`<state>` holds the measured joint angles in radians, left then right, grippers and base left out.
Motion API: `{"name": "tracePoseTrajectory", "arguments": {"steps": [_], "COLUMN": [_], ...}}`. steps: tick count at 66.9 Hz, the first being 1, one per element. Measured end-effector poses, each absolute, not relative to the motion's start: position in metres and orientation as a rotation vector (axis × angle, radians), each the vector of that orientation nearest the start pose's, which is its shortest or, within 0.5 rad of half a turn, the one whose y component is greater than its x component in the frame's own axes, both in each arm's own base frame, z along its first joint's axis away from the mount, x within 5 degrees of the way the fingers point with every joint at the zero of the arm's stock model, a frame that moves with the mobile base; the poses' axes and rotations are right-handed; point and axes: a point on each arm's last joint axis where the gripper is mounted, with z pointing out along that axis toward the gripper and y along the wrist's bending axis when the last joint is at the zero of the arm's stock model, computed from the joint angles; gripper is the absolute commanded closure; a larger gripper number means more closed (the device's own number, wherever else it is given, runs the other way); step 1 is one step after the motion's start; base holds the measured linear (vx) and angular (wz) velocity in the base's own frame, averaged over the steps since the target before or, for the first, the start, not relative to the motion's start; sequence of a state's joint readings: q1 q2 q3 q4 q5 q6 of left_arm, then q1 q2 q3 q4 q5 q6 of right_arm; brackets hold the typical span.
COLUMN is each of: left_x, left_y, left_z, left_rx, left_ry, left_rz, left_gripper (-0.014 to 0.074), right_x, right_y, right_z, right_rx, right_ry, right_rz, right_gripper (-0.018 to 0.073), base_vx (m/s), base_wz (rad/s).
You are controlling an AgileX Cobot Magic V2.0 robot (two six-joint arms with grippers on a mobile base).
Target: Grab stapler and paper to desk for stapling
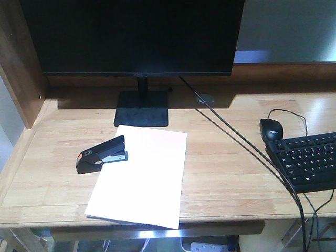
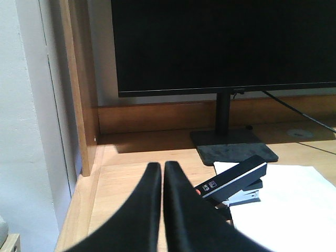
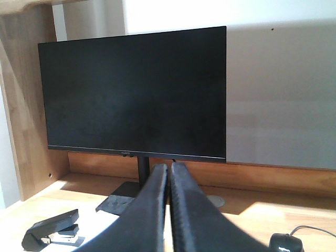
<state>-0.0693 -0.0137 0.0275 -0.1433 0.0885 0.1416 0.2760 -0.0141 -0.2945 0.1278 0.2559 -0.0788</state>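
Both things lie on the counter (image 1: 220, 173): stapler (image 1: 102, 154) at the paper (image 1: 142, 176)'s 10 o'clock corner. Left end effector (image 2: 161, 167) and right end effector (image 3: 169, 167) closed, empty. Next: grab the stapler and paper.

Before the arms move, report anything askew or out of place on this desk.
The paper lies skewed, and its near edge juts past the desk's front edge. The stapler sits at the sheet's left edge, its front end over the paper. Nothing looks spilled or damaged.
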Motion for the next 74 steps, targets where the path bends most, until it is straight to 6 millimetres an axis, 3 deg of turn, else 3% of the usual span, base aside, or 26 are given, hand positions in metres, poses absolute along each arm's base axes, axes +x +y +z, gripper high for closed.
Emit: {"name": "tracePoseTrajectory", "arguments": {"steps": [21, 37, 53, 74], "left_x": [0.056, 0.056, 0.056, 0.056], "left_y": [-0.005, -0.005, -0.005, -0.005], "left_z": [0.197, 0.197, 0.197, 0.197], "left_rx": [0.064, 0.064, 0.064, 0.064], "left_ry": [1.584, 1.584, 1.584, 1.584], "left_rz": [-0.065, -0.065, -0.065, -0.065], "left_gripper": [0.0603, 0.0603, 0.0603, 0.0603], "right_x": [0.03, 0.046, 0.055, 0.056], "right_y": [0.01, 0.011, 0.004, 0.001], "right_z": [0.284, 0.248, 0.214, 0.211], "right_rx": [-0.23, -0.307, -0.139, -0.067], "right_ry": [1.42, 1.395, 1.415, 1.425], "right_rz": [0.212, 0.032, -0.04, -0.044], "right_gripper": [0.0568, 0.0568, 0.0568, 0.0568], "base_vx": [0.0, 0.0, 0.0, 0.0], "base_wz": [0.0, 0.0, 0.0, 0.0]}}
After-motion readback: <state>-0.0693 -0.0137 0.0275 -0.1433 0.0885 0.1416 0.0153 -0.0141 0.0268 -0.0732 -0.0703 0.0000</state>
